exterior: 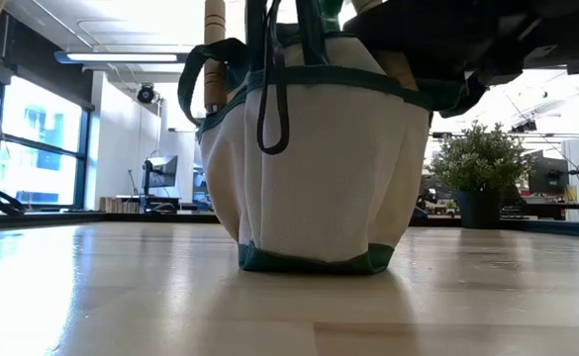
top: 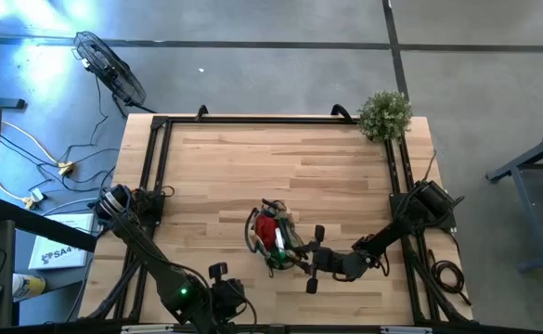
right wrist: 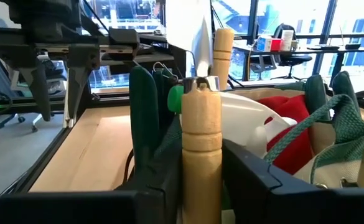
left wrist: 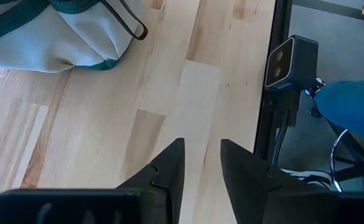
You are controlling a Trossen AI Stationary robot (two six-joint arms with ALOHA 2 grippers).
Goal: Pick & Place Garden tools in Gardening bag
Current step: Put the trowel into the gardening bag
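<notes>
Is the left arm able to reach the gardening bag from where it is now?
Probably yes. The left gripper waits open at the table's near edge, and only bare wood lies between it and the gardening bag. However, the right gripper is at the bag around a wooden handle, crowding that side.

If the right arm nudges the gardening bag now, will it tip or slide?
The gardening bag looks soft, its fabric bulging above a flat base, so it would probably dent before sliding. Tools stand tall in it, including the wooden handle between the right gripper fingers, so a high push might tip it.

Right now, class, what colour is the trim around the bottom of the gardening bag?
Dark green trim on the pale gardening bag; the low view shows it best.
</notes>
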